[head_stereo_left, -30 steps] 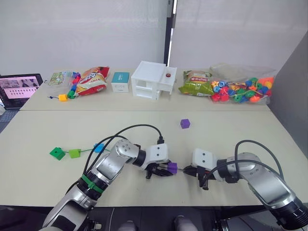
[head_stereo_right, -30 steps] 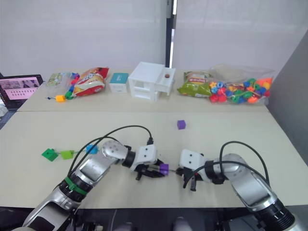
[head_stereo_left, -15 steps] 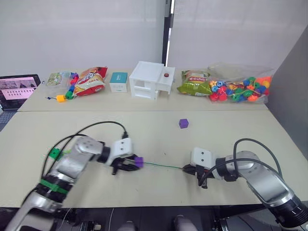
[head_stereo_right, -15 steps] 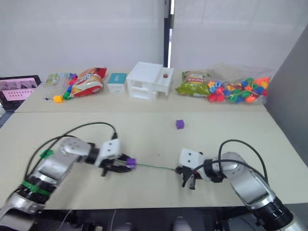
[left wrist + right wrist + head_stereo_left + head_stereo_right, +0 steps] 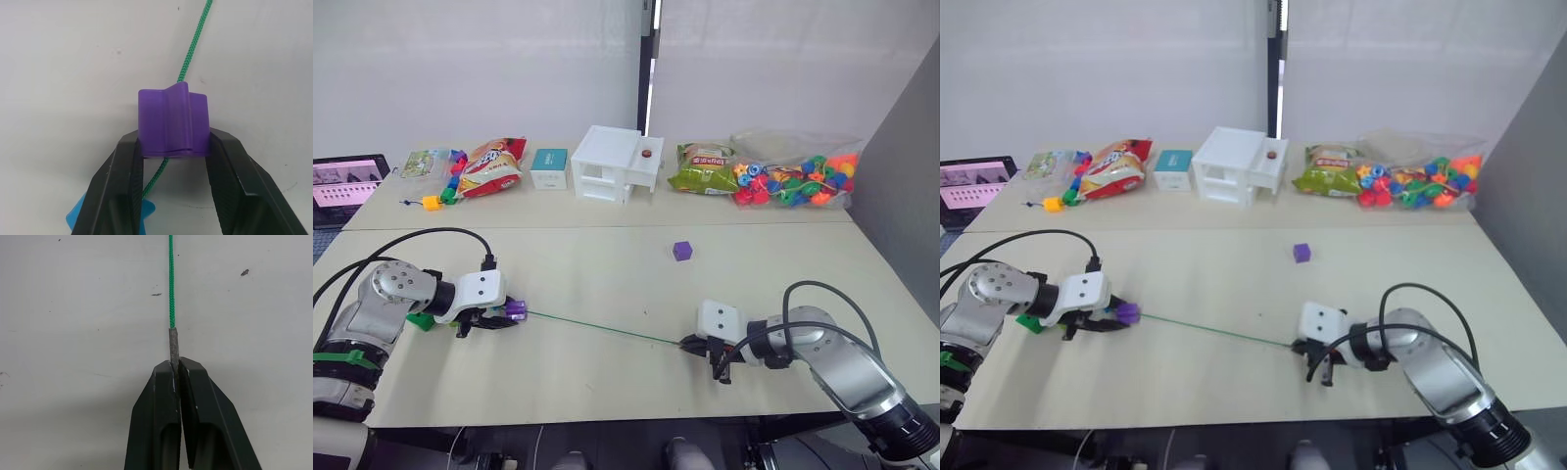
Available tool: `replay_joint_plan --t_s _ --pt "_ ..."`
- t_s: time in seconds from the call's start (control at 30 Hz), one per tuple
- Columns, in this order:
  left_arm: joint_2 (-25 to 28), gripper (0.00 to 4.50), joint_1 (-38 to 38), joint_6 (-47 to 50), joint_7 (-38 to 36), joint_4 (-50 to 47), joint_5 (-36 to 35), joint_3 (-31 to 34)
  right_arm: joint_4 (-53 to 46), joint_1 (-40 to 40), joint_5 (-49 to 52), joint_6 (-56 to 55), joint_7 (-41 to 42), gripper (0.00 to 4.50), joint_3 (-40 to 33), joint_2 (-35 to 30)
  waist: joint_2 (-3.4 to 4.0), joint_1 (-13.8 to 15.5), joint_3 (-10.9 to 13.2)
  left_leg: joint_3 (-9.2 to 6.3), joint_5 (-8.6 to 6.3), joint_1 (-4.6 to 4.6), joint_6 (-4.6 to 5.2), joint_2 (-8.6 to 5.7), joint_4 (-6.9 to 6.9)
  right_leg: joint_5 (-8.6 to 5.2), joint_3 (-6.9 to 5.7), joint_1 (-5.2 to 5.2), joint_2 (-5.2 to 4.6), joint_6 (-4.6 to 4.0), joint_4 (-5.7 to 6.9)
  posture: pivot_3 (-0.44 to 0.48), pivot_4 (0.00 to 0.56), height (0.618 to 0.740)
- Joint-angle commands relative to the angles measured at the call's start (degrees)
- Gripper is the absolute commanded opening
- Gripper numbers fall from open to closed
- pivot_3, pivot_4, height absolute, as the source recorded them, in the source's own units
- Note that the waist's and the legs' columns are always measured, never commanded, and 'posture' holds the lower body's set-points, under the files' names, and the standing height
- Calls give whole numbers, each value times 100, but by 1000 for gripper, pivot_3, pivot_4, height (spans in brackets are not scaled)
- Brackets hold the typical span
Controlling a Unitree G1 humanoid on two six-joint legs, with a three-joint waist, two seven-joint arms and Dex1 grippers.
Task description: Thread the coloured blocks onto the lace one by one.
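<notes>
Green lace (image 5: pixel 607 329) runs in a straight line across the beige table (image 5: pixel 607 264) in the left eye view, from the left tool (image 5: pixel 505 314) over to the right tool (image 5: pixel 689 344). Left tool has a purple block (image 5: pixel 516 311) pinched at its tip, sitting on the lace. A dark green block (image 5: pixel 421 319) peeks out from behind the left wrist. Second purple block (image 5: pixel 681 251) sits loose further back on the table, well apart from both tools. Along the back edge there's a white box (image 5: pixel 617 164), a snack bag (image 5: pixel 494 166) and a clear bag of beads (image 5: pixel 793 181).

Right eye view is the same layout, nothing extra to add.

Left wrist view: both fingers (image 5: pixel 122 186) are clamped on the sides of the purple block, and the lace goes into it from the far side and comes out underneath toward the wrist. A bit of the blue block (image 5: pixel 80 218) shows just beside one finger.

Right wrist view: fingers (image 5: pixel 159 416) are closed tight on the lace's grey tip (image 5: pixel 173 345), with the green cord running straight away from it over the table.
</notes>
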Motion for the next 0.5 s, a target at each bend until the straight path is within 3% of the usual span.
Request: replay_joint_plan --t_s 0.03,0.1,0.27,0.37,0.5 --pt "24 3033 35 672 -179 -690 -267 147 -202 -163 5 90 20 0 -3 8 0 0 1 0 0 -2 0 -1 0 0 0 -1 -1 0 0 0 150 740" --pt "47 3664 -27 1092 -306 -1015 -421 182 -266 -236 6 207 39 0 46 -12 -2 3 1 0 0 -7 0 -1 1 0 0 -5 -1 0 -2 0 150 740" --pt "-117 3664 -252 2071 -522 -1926 -980 234 -439 -586 -57 715 8 0 265 -6 -2 10 2 -3 0 -17 0 -2 3 0 -1 -9 -2 1 -4 0 150 740" --pt "-628 3664 -380 2658 -296 -2646 -1329 114 -480 -931 -127 1154 -100 0 465 130 -3 16 2 -3 0 -16 0 -2 3 0 -1 -8 -2 0 -4 0 150 740" --pt "-1481 3664 -231 2817 249 -3154 -1216 -272 -449 -1355 -280 1646 -267 0 823 421 -3 4 2 -5 0 -18 0 -2 6 0 -1 -8 -2 0 -5 0 150 740"
